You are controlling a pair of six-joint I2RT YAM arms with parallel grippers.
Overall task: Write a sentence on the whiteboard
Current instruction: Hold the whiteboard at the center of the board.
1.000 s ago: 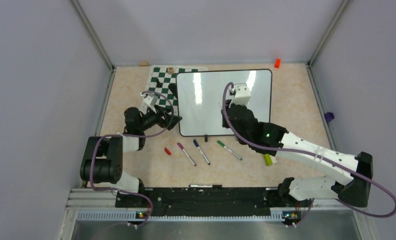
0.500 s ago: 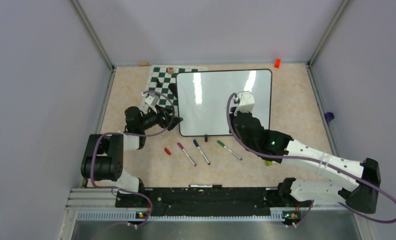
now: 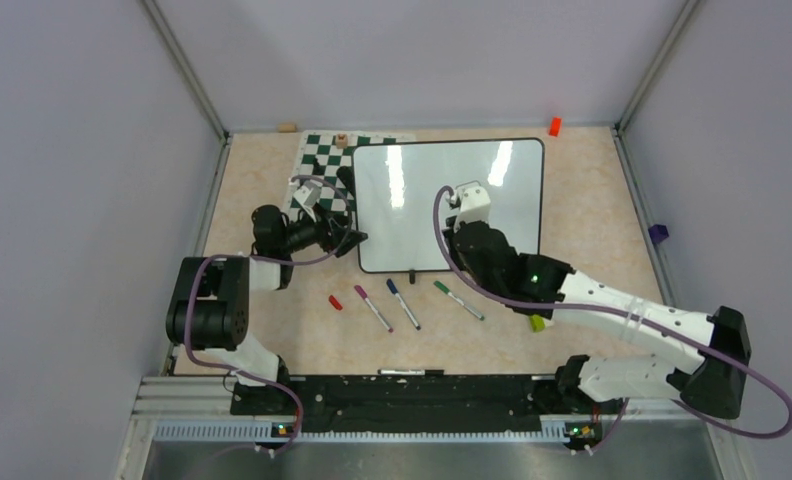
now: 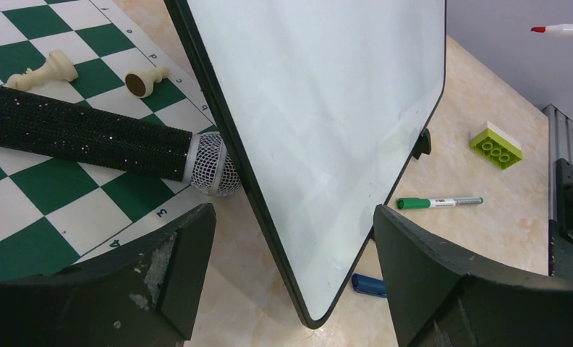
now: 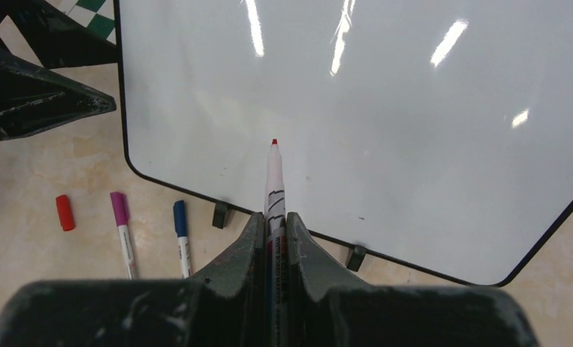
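The whiteboard (image 3: 412, 200) stands tilted on small black feet, its face blank; no red sentence shows on it. My right gripper (image 5: 274, 224) is shut on a red marker (image 5: 274, 184), cap off, with the red tip over the board's lower middle; I cannot tell whether the tip touches. From above, the right gripper (image 3: 462, 218) hangs over the board's lower right part. My left gripper (image 4: 292, 217) is open, with its jaws on either side of the whiteboard's (image 4: 320, 108) lower left corner and apart from it. The red marker (image 4: 562, 30) also shows in the left wrist view.
A chessboard mat (image 3: 322, 160) lies behind the board's left edge with a black glitter microphone (image 4: 88, 137) and chess pieces on it. A red cap (image 3: 335, 302), pink (image 3: 372, 307), blue (image 3: 403, 303) and green (image 3: 459, 300) markers lie in front. A green brick (image 4: 495, 143) lies at the right.
My right wrist with the red marker swung right and nearer, then back left over the board. My left gripper shifted slightly farther along the board's left edge.
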